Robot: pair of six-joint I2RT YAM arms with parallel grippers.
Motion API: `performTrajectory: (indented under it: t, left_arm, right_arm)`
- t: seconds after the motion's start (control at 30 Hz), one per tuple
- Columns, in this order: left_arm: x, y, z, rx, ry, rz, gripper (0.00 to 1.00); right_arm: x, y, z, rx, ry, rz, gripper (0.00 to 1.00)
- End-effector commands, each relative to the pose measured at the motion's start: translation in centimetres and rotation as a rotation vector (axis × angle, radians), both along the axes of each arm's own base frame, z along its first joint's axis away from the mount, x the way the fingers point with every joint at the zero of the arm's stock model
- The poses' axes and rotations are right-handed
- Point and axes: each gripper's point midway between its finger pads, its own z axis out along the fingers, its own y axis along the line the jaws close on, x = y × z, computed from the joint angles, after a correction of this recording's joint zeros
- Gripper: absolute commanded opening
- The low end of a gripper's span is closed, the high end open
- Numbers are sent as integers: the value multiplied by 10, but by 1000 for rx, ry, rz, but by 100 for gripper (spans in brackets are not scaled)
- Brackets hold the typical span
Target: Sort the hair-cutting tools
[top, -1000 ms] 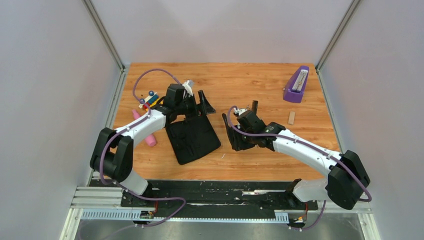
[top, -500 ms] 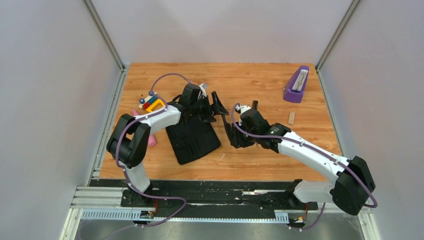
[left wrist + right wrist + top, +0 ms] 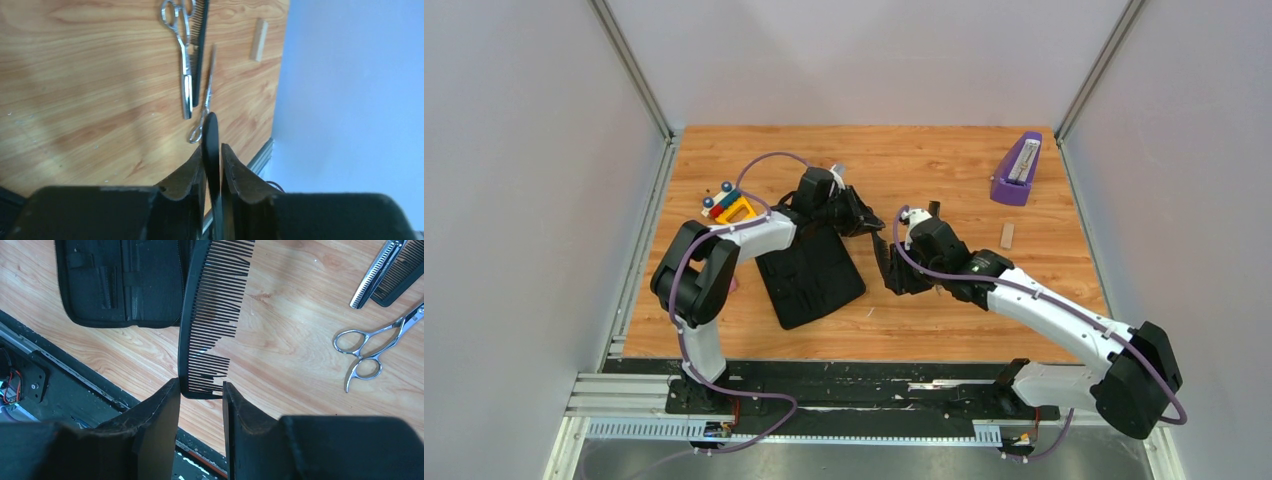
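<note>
A black comb (image 3: 210, 315) stands between my two grippers, above the table. My right gripper (image 3: 201, 385) is shut across its near end, spine against one finger and teeth against the other. My left gripper (image 3: 212, 147) is shut on a thin black edge (image 3: 212, 135), the same comb's far end (image 3: 879, 248) in the top view. On the wood lie silver scissors (image 3: 367, 347), toothed scissors (image 3: 375, 275) and a second black comb (image 3: 405, 270). All three also show in the left wrist view: plain scissors (image 3: 205, 95), toothed scissors (image 3: 181, 50) and comb (image 3: 198, 50).
An open black zip case (image 3: 809, 275) lies left of the grippers. A small wooden block (image 3: 1008, 235) and a purple holder (image 3: 1016, 170) sit at the far right. A colourful toy (image 3: 729, 207) lies by the left arm. The table's front rail (image 3: 75, 385) is close.
My left arm has swung right to the comb that the right gripper holds. Its jaws have gone from wide open to shut on the comb's far end. The right arm barely moved.
</note>
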Motion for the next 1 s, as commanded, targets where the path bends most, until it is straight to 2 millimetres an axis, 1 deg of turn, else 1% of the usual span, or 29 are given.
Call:
performTrajectory:
  t: [0.0,0.03,0.1,0.13,0.17,0.2,0.23,0.27,0.3,0.33,0.37,0.4,0.47,0.5,0.53,0.57,0.6,0.63,0.67,0.7,0.77,0.87,0.93,0.97]
  left_arm:
    - [7,-15,37,-131,-85,12,16]
    - [9,-16,45,-161,-102,22,7]
    - [6,-12,47,-186,-116,42,0]
    - [6,-11,55,-205,-128,53,0]
    - [7,-8,57,-219,-151,75,0]
    - [7,-6,66,-241,-166,93,0]
    - [8,-2,68,-254,-187,117,0]
    - [9,2,77,-275,-199,135,0]
    - [10,6,77,-284,-212,160,0]
    - [10,11,86,-305,-226,179,0]
    - [13,18,87,-316,-244,212,0]
    - [12,22,98,-337,-266,229,0]
    - [13,36,109,-357,-309,285,0]
    - [14,46,116,-366,-337,328,0]
    - [15,54,115,-366,-349,367,0]
    - [14,61,126,-384,-375,391,0]
    - [15,70,125,-383,-391,438,0]
    - [13,76,135,-398,-417,458,0]
    - [14,83,137,-404,-438,498,0]
    - [12,88,146,-423,-461,512,0]
    - [8,93,159,-460,-498,530,1]
    - [5,96,176,-520,-526,533,4]
    - [4,98,183,-564,-528,543,5]
    - [5,97,183,-588,-511,551,6]
  right_arm:
    - [6,6,12,58,-46,1,0]
    - [6,7,13,63,-47,-2,1]
    - [8,7,17,77,-54,-13,8]
    - [8,8,19,88,-58,-21,14]
    - [10,8,22,100,-65,-30,21]
    - [11,9,25,111,-72,-34,30]
    - [12,10,28,119,-78,-39,39]
    - [14,10,30,126,-81,-49,44]
    - [16,9,31,135,-82,-61,47]
    - [19,9,33,147,-82,-76,50]
    - [21,8,35,165,-78,-92,54]
    - [24,8,38,184,-79,-107,59]
    - [29,8,46,230,-91,-139,68]
    - [32,8,49,253,-98,-152,71]
    - [35,8,53,281,-105,-162,72]
    - [39,9,60,318,-115,-175,73]
    - [41,9,63,348,-111,-187,74]
    - [43,10,67,389,-107,-195,74]
    - [45,10,71,429,-102,-210,74]
    - [47,11,76,470,-101,-219,74]
    - [51,12,84,544,-101,-222,74]
    - [55,18,104,665,-117,-192,73]
    - [54,23,111,726,-110,-169,72]
    - [54,25,114,752,-107,-155,71]
